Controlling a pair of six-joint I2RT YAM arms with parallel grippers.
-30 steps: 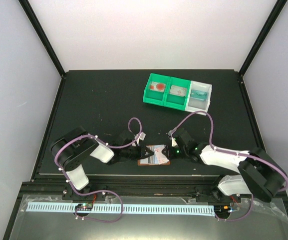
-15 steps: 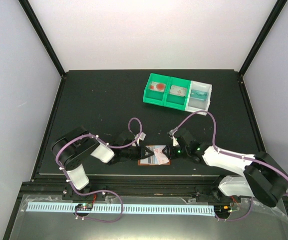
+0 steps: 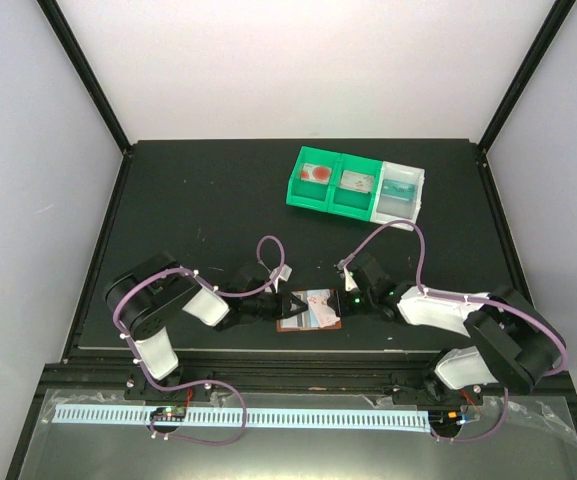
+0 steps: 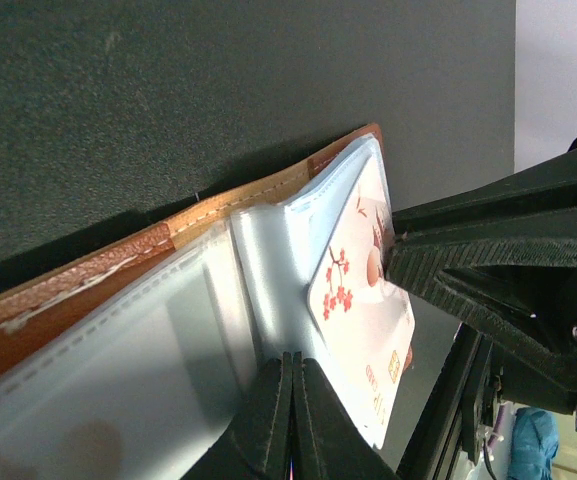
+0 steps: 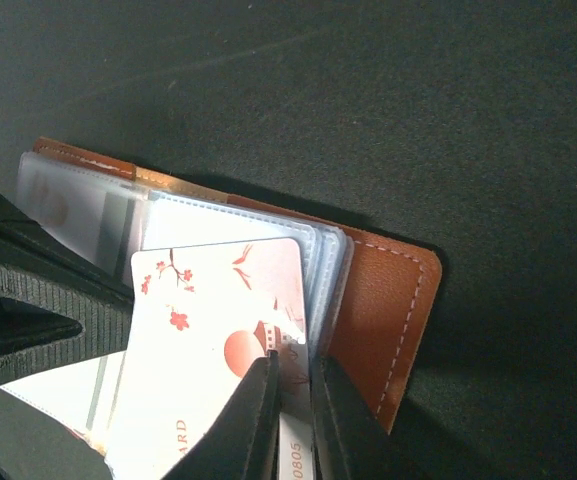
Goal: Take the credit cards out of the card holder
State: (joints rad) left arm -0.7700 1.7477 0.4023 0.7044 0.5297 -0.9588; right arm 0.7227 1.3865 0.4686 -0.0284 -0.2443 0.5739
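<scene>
The card holder point(image 3: 303, 326) lies spread open on the black worktop point(image 3: 198, 200), close to the near edge and about midway between its near corners. The left gripper point(image 4: 291, 385) reaches in from the left. Its fingers are pressed together on the edge of one of the holder's pale clear pockets, beside the reddish-brown cover. The right gripper point(image 5: 294, 405) comes in from the right and is closing on a credit card point(image 5: 218, 310), pinkish-white with red blossoms and a red disc. Its fingers are still slightly apart at the card's right edge. The card lies askew on top of the stacked pockets, its far end out of the clear sleeves. Further back, towards the far edge and right of centre, sit two green bins point(image 3: 330, 185) and a white bin point(image 3: 400, 190) touching in a row; what they hold is too small to tell
</scene>
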